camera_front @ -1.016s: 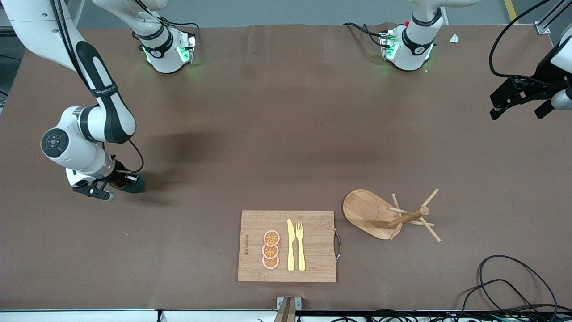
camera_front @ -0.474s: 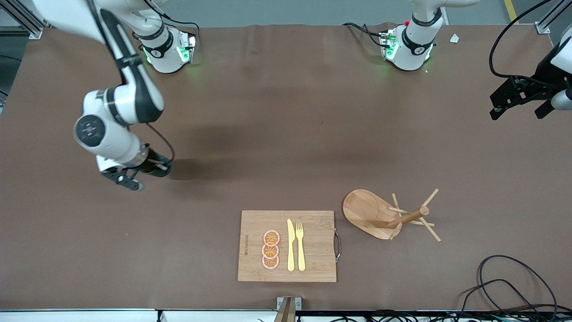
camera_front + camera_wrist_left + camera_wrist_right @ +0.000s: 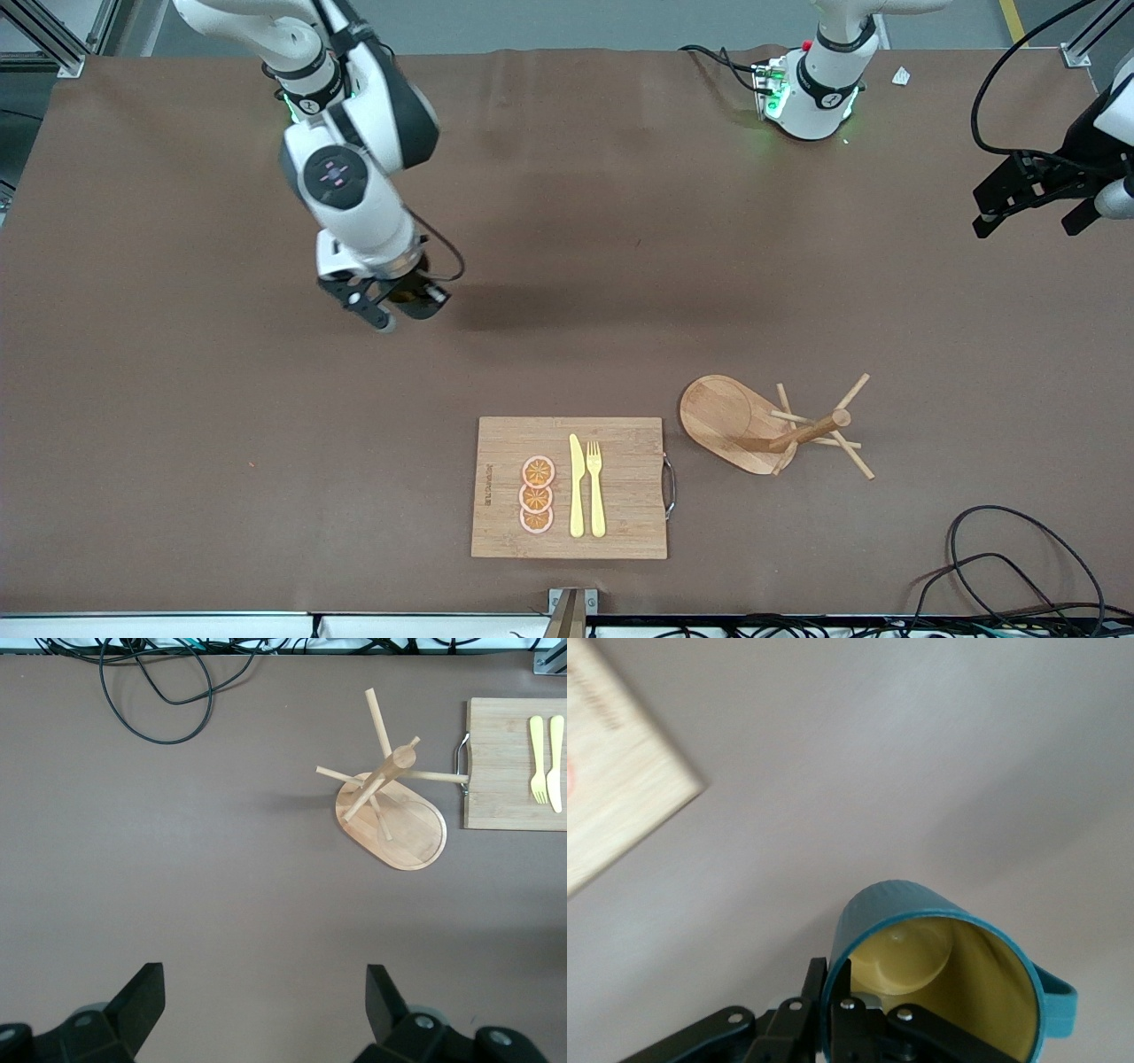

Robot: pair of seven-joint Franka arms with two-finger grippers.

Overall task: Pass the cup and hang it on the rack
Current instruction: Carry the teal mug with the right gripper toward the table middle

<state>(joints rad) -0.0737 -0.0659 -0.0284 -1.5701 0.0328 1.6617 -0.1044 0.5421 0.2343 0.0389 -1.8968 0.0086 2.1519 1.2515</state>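
My right gripper is shut on the rim of the teal cup and carries it above the table, toward its middle. The right wrist view shows the cup's ribbed outside, yellow inside and its loop handle. In the front view the cup is mostly hidden under the hand. The wooden rack stands toward the left arm's end, beside the cutting board; it also shows in the left wrist view. My left gripper is open and empty, held high over the left arm's end of the table, waiting.
A wooden cutting board with orange slices, a yellow knife and a fork lies near the table's front edge. Black cables lie at the front corner by the left arm's end.
My right arm has lifted the cup and swung it from the right arm's end toward the middle of the table. The left arm has not moved.
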